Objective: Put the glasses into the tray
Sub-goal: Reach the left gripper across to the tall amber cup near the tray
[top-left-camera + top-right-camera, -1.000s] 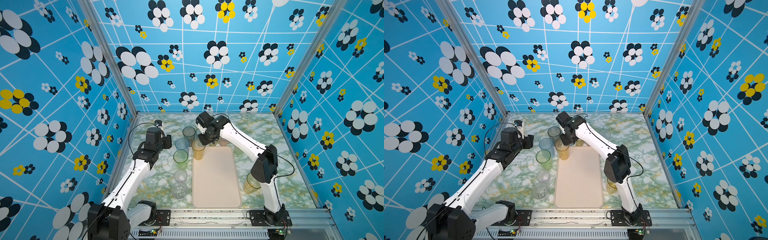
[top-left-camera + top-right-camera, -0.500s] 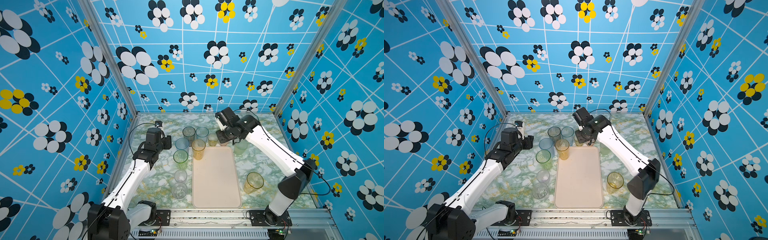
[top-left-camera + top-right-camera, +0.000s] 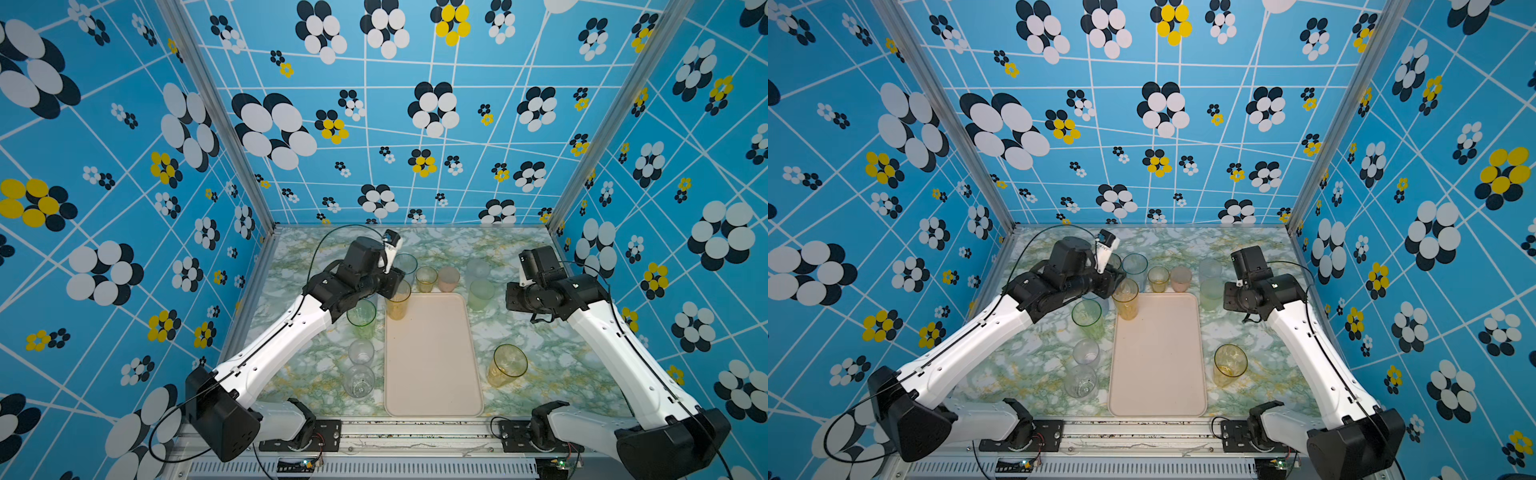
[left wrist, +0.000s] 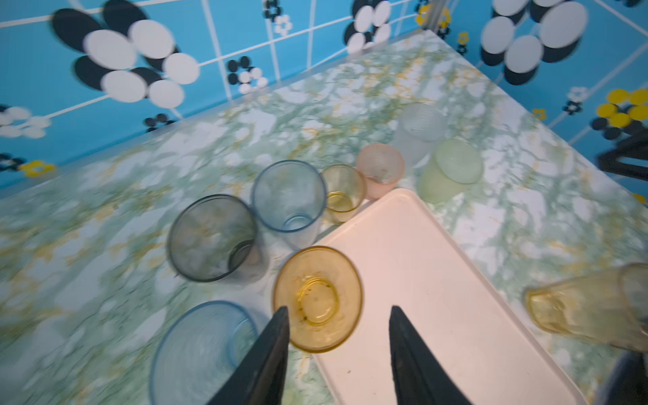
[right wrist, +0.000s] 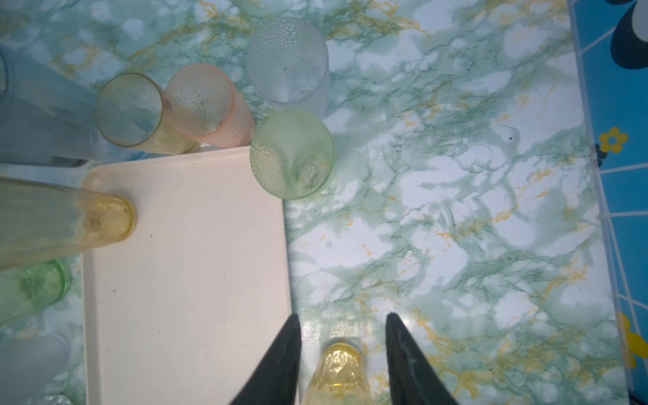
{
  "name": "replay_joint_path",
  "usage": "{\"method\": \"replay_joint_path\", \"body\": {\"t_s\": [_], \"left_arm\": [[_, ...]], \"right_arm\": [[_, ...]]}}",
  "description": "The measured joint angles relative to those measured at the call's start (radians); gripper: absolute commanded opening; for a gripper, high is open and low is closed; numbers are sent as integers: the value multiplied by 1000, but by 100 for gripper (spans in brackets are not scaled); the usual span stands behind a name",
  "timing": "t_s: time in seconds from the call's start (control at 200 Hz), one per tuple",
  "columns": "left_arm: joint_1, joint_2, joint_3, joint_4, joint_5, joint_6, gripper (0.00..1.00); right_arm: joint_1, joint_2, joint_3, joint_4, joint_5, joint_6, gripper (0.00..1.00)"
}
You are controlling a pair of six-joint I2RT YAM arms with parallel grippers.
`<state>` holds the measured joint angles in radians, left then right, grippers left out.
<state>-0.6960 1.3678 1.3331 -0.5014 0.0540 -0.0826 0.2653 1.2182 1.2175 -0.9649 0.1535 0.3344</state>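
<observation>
Amber tumbler (image 4: 317, 298) beneath left gripper (image 4: 338, 310), jaws parted; right gripper (image 5: 342, 317) parted, empty.

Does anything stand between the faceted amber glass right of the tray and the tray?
Nothing visible does. Only bare marble-patterned tabletop lies between the wide translucent amber faceted tumbler and the nearest rim of the pale cream rectangular tray.
</observation>
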Motion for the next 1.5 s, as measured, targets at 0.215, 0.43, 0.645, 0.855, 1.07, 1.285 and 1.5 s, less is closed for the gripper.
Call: {"method": "replay_joint_path", "body": {"t_s": [0.215,0.43,0.645,0.855,1.07,1.285,1.5], "left_arm": [[-225,173,190,-104,108,1,44],[-369,359,337,-183,115,0,40],[-452,527,467,-258,99,-3,37],[-480,621,571,-309,84,-3,37],[-488,678,647,-345,77,-3,38],[-499,710,673,-363,77,-3,37],[-503,731,682,-368,77,-3,37]], "right_arm": [[-153,33,-48,132,-124,0,46],[-291,66,-82,218,-208,0,46],[-321,68,-130,250,-265,-4,46],[-329,68,-141,272,-296,-12,47],[-336,67,-153,281,-319,-22,47],[-362,62,-163,288,-333,-31,47],[-397,42,-177,296,-348,-32,47]]}}
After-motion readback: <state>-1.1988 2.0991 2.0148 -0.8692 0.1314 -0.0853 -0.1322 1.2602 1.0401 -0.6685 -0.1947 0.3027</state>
